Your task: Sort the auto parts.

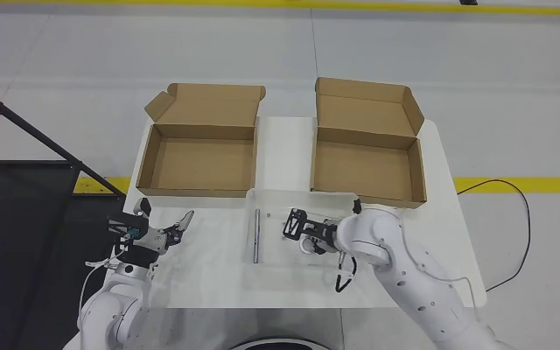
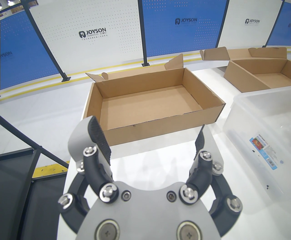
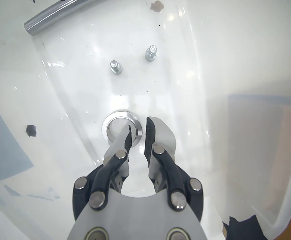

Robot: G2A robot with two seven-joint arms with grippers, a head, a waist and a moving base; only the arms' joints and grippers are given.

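At the table's 6 o'clock edge, inside the clear bin [image 1: 302, 194], the metal ring [image 3: 118, 113] lies flat. The right gripper [image 3: 139, 122] straddles its wall, one finger in the hole and one outside, jaws narrowly parted. Pad contact with the ring cannot be resolved. Ring's near arc is hidden behind the inner finger; the steel rod [image 3: 59, 16] is cut off at the frame edge. One bolt [image 3: 116, 67] and a second bolt [image 3: 151, 53] lie between ring and rod. Right arm bends in from 4 o'clock, wrist pointing toward 9 o'clock. Left gripper [image 2: 146, 125], spread wide and holding nothing, hovers at 8 o'clock, facing the cardboard box [image 2: 145, 102] at 11 o'clock.
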